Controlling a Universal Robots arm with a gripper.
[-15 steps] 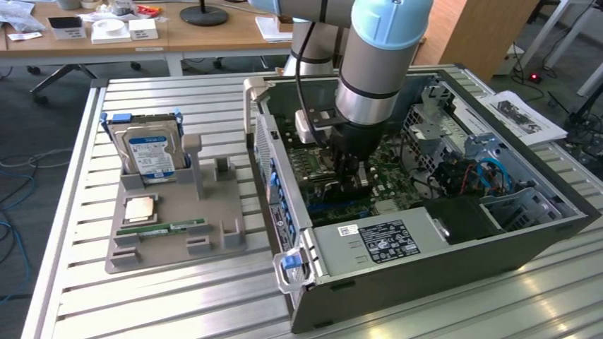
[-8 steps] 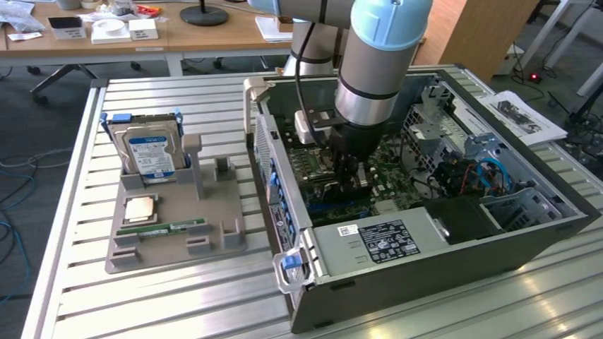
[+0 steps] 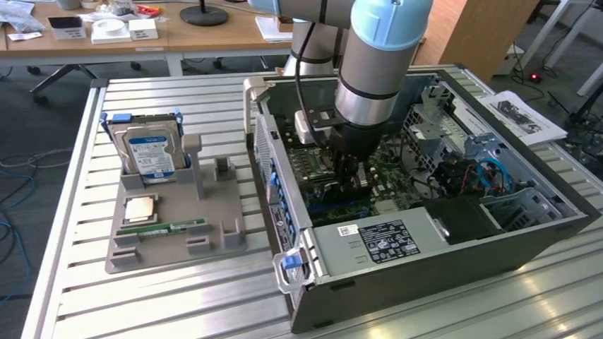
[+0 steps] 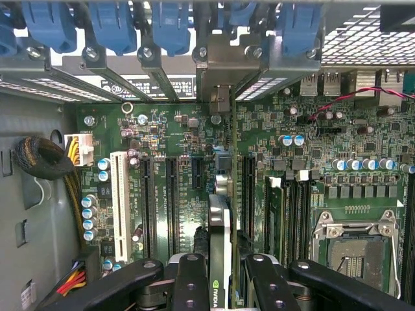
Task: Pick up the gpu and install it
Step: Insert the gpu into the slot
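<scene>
Black gripper (image 4: 220, 285) fingers clamp the thin dark gpu card (image 4: 219, 227) edge-on, jaws narrowly parted, over the green motherboard (image 4: 194, 149) between 2 black slots, inside the open grey computer case (image 3: 452, 247); blue bracket clips (image 4: 110, 26) beyond.

The black two-fingered tool (image 4: 220, 285) grips the thin dark gpu (image 4: 219, 246) edge-on between its fingers (image 4: 190, 282), its silver metal end bracket (image 4: 221, 78) up against the case's rear slot wall. The card stands over the green motherboard (image 4: 194, 149), between long black expansion slots (image 4: 171, 197). A silver processor socket (image 4: 355, 243) lies nearby.
</scene>
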